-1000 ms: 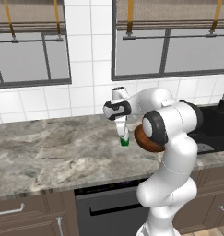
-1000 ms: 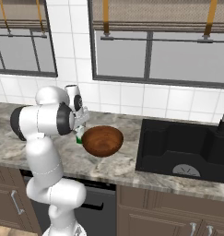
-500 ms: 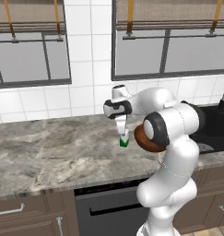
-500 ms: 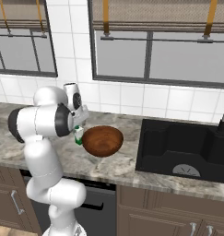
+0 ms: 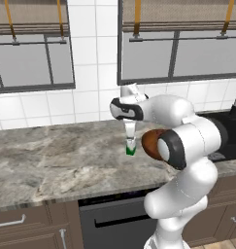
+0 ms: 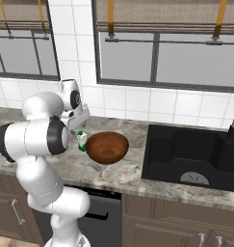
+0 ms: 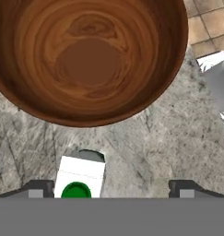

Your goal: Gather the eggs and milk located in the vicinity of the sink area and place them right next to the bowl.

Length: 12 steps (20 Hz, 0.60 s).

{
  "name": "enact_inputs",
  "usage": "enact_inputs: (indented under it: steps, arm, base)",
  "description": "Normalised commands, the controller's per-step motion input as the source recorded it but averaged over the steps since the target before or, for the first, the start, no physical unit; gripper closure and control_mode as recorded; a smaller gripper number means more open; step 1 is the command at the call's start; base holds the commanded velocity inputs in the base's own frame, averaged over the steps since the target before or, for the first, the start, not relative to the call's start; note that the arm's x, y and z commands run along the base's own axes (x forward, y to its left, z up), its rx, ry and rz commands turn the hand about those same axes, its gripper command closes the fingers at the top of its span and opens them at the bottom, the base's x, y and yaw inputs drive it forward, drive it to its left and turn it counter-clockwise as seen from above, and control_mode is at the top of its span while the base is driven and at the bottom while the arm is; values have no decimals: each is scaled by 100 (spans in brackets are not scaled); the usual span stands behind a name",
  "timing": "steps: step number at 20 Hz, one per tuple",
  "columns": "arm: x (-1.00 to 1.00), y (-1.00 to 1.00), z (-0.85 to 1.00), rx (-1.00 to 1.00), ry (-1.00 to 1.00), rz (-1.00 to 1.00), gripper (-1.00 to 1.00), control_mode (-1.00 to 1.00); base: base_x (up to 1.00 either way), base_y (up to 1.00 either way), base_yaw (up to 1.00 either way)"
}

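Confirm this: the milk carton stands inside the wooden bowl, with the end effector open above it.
Not quite. The carton stands on the counter beside the bowl, not inside it; the hand view shows the bowl empty. The end effector is indeed open above the carton.

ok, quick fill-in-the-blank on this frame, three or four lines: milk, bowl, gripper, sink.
1. The milk carton stands on the counter right beside the wooden ____.
2. The gripper above the carton has its jaws ____.
3. The bowl holds ____.
4. The black sink is set into the counter on the bowl's far side from the ____.

Missing words: bowl; open; nothing; carton
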Motion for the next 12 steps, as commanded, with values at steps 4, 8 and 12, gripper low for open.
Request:
enact_inputs:
  steps: [4,8,12]
  arm:
    - [-59,-27,18,7,0,26,-100,-100]
    - [-46,-33,19,5,-2,40,-100,-100]
    - [-52,-18,38,1,-4,48,-100,-100]
  base:
    - [0,0,0]
    - [0,0,0]
    - [0,0,0]
